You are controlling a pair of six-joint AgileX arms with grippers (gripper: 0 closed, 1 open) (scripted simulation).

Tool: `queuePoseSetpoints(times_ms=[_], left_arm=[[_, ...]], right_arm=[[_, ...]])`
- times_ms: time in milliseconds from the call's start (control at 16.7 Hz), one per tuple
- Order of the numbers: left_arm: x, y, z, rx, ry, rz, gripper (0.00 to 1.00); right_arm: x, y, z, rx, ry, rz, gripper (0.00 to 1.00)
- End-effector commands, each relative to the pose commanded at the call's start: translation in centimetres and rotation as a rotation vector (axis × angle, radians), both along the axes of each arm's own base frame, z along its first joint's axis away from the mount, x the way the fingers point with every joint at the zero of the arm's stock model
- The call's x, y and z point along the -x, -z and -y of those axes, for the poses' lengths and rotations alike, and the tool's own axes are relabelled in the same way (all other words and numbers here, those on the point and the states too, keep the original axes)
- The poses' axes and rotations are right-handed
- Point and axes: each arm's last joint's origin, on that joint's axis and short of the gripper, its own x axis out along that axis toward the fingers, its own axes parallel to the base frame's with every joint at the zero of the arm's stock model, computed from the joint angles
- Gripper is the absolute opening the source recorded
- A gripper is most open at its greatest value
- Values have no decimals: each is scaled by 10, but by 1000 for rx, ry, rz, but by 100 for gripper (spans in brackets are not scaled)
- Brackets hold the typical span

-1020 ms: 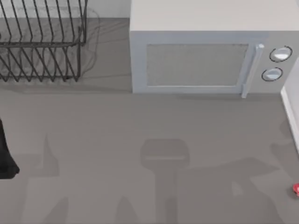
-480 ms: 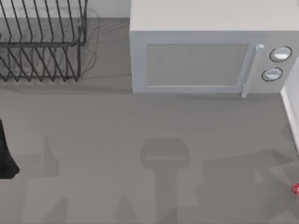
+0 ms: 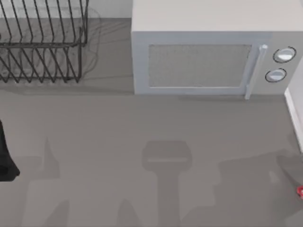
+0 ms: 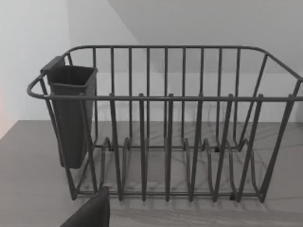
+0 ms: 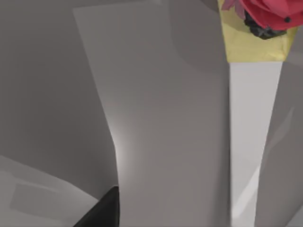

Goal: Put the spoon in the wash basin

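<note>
The spoon (image 3: 300,191) shows as a small glossy red bit at the table's right edge, towards the front. The wash basin (image 3: 294,118) is a narrow white rim strip along the right edge, behind the spoon. In the right wrist view a dark part of my right gripper (image 5: 106,208) hangs over the grey tabletop, left of a pale white strip (image 5: 161,104). At the far side of that strip a red and black shape (image 5: 267,12) lies on a yellow patch; I cannot tell whether it is the spoon. My left arm (image 3: 5,156) is parked at the left edge, and a dark part of my left gripper (image 4: 90,213) faces the rack.
A dark wire dish rack (image 3: 42,42) with a dark cup (image 4: 71,113) on its side stands at the back left. A grey-white microwave (image 3: 208,52) with two knobs fills the back middle and right. Arm shadows lie on the grey tabletop (image 3: 118,123).
The shadow at the front right of the table has slid towards the right edge. The spoon and the left arm have stayed where they were.
</note>
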Motion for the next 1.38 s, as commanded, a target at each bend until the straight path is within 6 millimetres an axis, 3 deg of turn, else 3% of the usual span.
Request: queuePoseSetpoints(times_ms=[120, 900, 1380], left_arm=[[0, 0, 0, 0, 0, 0, 100], [0, 0, 0, 0, 0, 0, 100], [0, 0, 0, 0, 0, 0, 100]], right_arm=[[0, 0, 0, 0, 0, 0, 100], [0, 0, 0, 0, 0, 0, 2], [0, 0, 0, 0, 0, 0, 0]])
